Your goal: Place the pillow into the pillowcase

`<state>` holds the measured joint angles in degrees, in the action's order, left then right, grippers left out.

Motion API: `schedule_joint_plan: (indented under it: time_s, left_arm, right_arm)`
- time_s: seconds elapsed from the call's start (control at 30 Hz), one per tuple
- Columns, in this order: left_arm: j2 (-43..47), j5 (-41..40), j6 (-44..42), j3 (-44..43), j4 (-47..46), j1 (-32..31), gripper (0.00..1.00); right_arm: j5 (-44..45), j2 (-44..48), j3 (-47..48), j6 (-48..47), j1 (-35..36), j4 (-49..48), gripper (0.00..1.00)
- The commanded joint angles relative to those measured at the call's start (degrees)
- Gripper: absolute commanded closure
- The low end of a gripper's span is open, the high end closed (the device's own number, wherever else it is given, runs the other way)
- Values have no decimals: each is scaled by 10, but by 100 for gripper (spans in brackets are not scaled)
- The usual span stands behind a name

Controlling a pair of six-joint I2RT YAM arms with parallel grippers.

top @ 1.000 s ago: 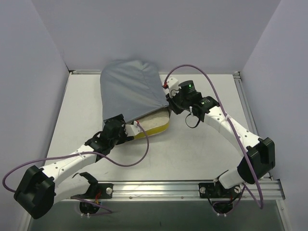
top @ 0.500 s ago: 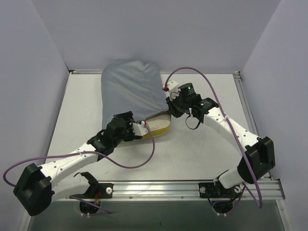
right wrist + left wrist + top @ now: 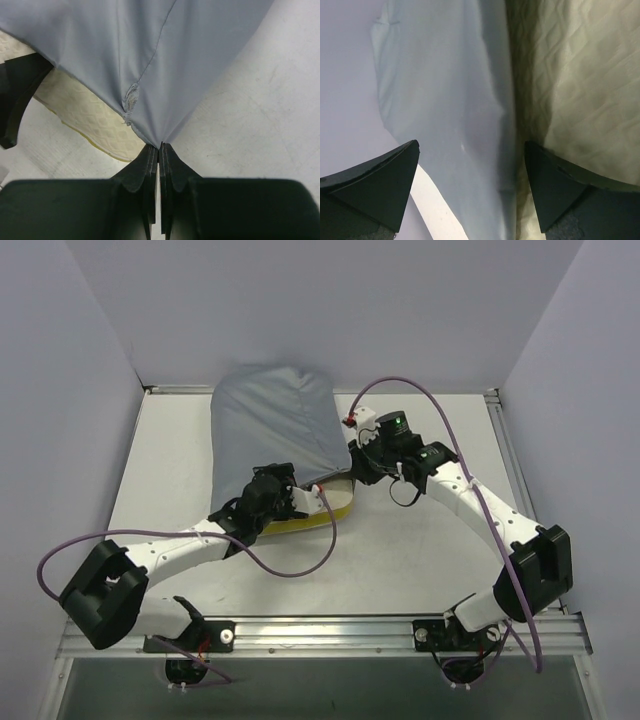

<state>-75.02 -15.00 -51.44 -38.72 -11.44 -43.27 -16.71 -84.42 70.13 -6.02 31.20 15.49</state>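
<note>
The grey pillowcase [image 3: 270,425] lies at the back middle of the table with its mouth toward me. The pillow [image 3: 322,511] is mostly inside it; only a cream end with a yellow edge sticks out. My left gripper [image 3: 282,491] is open at the mouth, against the pillow's end. In the left wrist view the gripper [image 3: 471,170] has grey pillowcase cloth [image 3: 445,100] between its fingers and the quilted pillow [image 3: 580,90] by the right finger. My right gripper [image 3: 356,456] is shut on the pillowcase's corner hem [image 3: 160,142], holding it up above the pillow [image 3: 85,117].
White table [image 3: 420,540] with an aluminium rail [image 3: 330,632] along the front edge and grey walls on three sides. Purple cables loop from both arms. The left gripper's dark finger [image 3: 20,95] shows at the left of the right wrist view.
My left gripper has moved right and away from me, but the pillow has hardly moved. The right gripper has held the corner almost still.
</note>
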Motion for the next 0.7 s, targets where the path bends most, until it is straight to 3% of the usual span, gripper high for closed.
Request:
schedule_joint_plan:
  time_s: [0.0,0.17,0.33,0.57,0.67]
  left_arm:
    - [-19,-13,-30,-7,-39,31,5]
    - [7,-4,-53,44,-44,100,6]
    - [100,7,-93,97,-25,172,7]
    - [216,15,-55,139,163,202,12]
    - [245,21,-35,162,191,203,17]
  right_arm:
    - [-42,34,20,32,-30,12,100]
    - [-86,33,40,60,-85,25,100]
    - [-90,41,20,60,-94,31,100]
    - [-86,51,-13,60,-96,31,100]
    - [-96,56,-25,87,-95,35,100]
